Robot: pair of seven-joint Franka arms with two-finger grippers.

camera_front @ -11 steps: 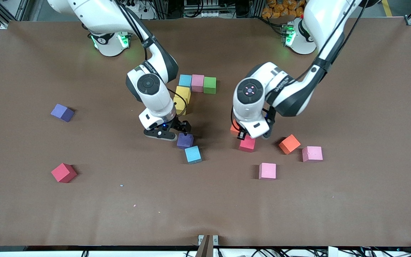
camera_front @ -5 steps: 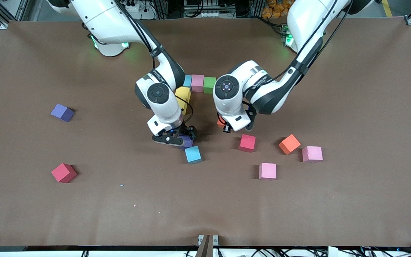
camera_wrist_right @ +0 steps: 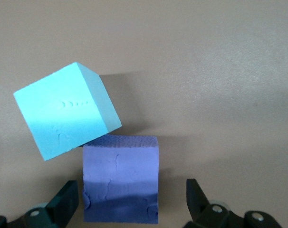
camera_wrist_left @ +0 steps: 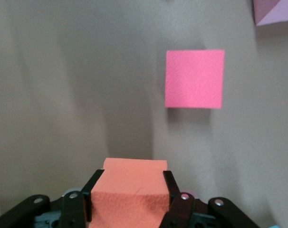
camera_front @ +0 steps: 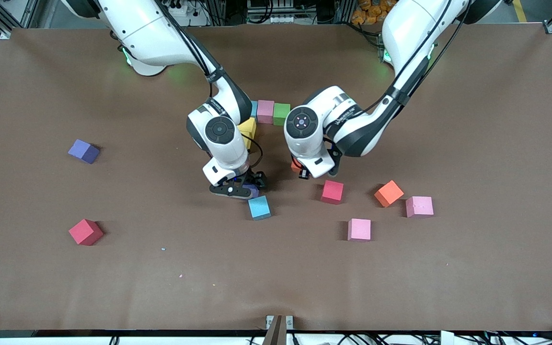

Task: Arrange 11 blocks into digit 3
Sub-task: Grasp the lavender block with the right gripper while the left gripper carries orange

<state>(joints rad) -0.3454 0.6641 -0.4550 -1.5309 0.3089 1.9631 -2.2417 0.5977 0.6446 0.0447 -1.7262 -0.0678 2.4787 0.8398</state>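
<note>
Orange block (camera_wrist_left: 129, 190) sits clamped in our left tool (camera_wrist_left: 129, 199) above the worktop (camera_front: 65, 287), while our right tool (camera_wrist_right: 129, 199) straddles, fingers apart, a purple block (camera_wrist_right: 121, 178) whose light blue neighbour (camera_wrist_right: 65, 109) at 10 o'clock may get nudged.

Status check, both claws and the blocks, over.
Left claw shut on orange block. Right claw open around purple block; light blue block touching it.

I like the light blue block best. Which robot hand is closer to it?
The right gripper: open, it straddles a purple block touching the light blue block. The left gripper holds an orange block above the table, farther away.
</note>
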